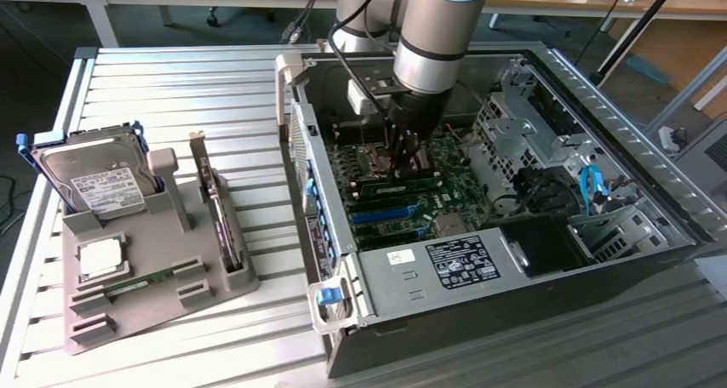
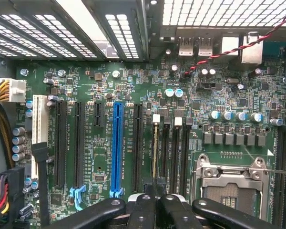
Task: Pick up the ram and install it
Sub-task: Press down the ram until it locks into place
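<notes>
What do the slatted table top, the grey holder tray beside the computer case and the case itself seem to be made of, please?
Slatted table top: probably aluminium, pale silver ribbed slats with a dull sheen.
Holder tray: likely plastic, perhaps printed; uniform matte grey-beige, blocky moulded slots.
Computer case: apparently sheet steel, bare grey folded panels with punched holes inside, dark outside.

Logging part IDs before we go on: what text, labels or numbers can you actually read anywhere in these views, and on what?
Nothing reads cleanly.
White label on the hard drive: print too small.
Black sticker on the power supply: white print and marks, illegible.
Small white tag beside that sticker: a short marking, not legible.
Motherboard silkscreen by the slots: white lettering, blurred.
</notes>
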Robot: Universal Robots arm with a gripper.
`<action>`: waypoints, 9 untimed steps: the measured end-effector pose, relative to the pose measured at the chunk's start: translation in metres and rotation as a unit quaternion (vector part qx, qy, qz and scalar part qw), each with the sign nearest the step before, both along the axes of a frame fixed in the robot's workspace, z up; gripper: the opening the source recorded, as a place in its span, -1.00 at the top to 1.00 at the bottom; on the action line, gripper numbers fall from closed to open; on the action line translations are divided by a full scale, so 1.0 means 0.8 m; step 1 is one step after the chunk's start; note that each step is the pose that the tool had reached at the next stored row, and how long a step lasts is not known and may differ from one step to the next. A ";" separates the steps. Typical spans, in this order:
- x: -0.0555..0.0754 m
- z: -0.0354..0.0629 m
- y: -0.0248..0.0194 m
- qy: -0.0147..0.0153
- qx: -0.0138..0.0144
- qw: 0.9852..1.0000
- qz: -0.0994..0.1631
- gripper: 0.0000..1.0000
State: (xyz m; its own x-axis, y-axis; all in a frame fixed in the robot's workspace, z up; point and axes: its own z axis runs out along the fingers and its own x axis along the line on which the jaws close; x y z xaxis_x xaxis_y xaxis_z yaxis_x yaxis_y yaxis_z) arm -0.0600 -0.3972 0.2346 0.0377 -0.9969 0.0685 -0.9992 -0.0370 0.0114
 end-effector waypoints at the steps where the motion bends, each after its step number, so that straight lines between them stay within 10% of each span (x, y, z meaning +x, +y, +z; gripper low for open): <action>1: 0.000 0.000 0.0000 0.000 0.000 1.000 0.000 0.79; 9: 0.000 -0.003 0.0000 0.000 0.000 1.000 0.000 0.79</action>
State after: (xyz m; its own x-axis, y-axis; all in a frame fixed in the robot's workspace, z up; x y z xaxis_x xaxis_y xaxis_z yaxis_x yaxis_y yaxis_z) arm -0.0600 -0.3972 0.2319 0.0377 -0.9969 0.0685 -0.9992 -0.0370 0.0114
